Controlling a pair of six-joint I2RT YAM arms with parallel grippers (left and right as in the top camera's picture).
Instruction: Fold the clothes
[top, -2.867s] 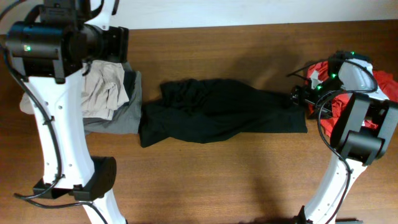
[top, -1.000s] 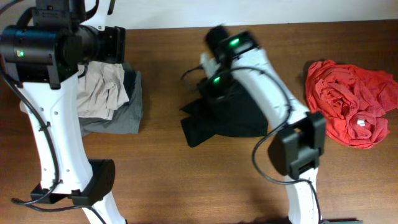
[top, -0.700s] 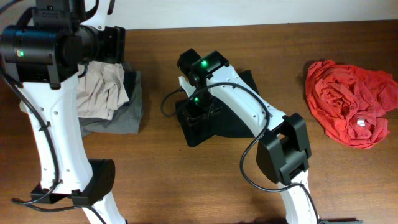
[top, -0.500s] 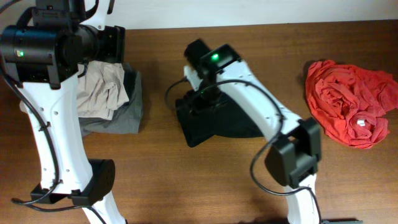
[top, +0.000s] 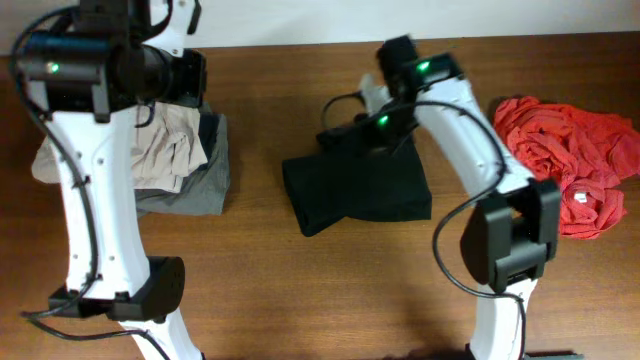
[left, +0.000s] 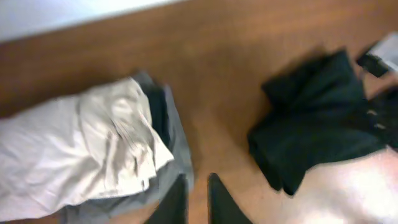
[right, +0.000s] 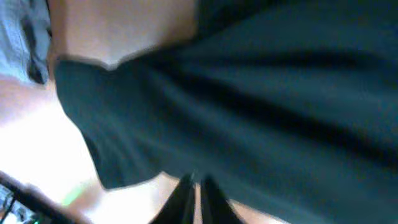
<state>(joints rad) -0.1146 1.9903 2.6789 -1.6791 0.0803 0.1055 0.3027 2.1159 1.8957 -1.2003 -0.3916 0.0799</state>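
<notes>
Holding my right gripper (right: 194, 180) shut just over the black shirt (top: 360, 190), I cannot tell whether it pinches cloth. My left gripper (left: 196, 177) is nearly closed and empty, beside the beige garment (left: 81, 149). The shirt lies bunched mid-table. My right gripper has moved from its left part to its far edge.

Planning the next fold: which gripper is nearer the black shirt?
Right. The right gripper is over the black shirt; the left gripper hangs apart, by the beige and grey garments.

The black shirt (top: 350, 190) lies folded in a rumpled squarish bundle.
</notes>
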